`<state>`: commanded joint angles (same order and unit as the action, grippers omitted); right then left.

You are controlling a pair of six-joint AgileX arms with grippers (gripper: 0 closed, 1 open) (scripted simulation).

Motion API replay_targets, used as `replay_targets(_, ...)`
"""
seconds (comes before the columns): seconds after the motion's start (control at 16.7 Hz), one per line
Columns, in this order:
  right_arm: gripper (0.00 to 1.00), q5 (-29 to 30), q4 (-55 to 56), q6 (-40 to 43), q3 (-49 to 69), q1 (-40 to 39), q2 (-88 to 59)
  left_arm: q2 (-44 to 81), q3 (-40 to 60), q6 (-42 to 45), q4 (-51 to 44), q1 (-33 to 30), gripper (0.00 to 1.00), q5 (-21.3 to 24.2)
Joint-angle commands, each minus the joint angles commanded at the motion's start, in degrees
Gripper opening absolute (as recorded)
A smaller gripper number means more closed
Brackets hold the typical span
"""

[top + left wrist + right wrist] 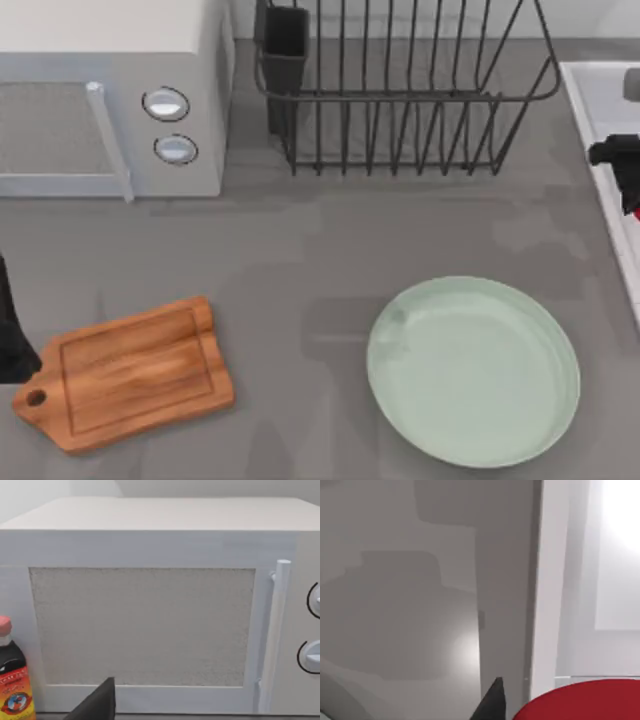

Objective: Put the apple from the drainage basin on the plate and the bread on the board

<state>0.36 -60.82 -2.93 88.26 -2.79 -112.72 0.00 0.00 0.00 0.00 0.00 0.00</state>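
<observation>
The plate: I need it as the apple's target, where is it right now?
In the top view the plate lies on the table's right side, near the front edge, below the dish rack, well right of the board.

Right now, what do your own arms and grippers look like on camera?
Matte black throughout. The left arm is a dark shape at the table's left edge, its finger a flat black wedge. The right gripper is a black blocky form at the right edge, its finger pointed. No cables or markings visible.

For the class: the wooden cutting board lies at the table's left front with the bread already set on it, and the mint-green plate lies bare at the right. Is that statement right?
Not quite. The top view shows the board bare: no bread lies on it. The rest holds: the board is at the table's left front, and the plate lies bare at the right.
</observation>
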Motion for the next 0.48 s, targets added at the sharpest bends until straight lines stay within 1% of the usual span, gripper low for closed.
replay_targets(0.3,0.0,0.1,-5.0,-16.8,-2.8,-17.1,5.5,0.0,0.0,0.0,0.0,0.0,1.0,0.0)
replay_targets(0.48,0.0,-0.1,-7.2,-25.5,-4.3,-25.6,7.9,0.0,0.0,0.0,0.0,0.0,1.0,0.0)
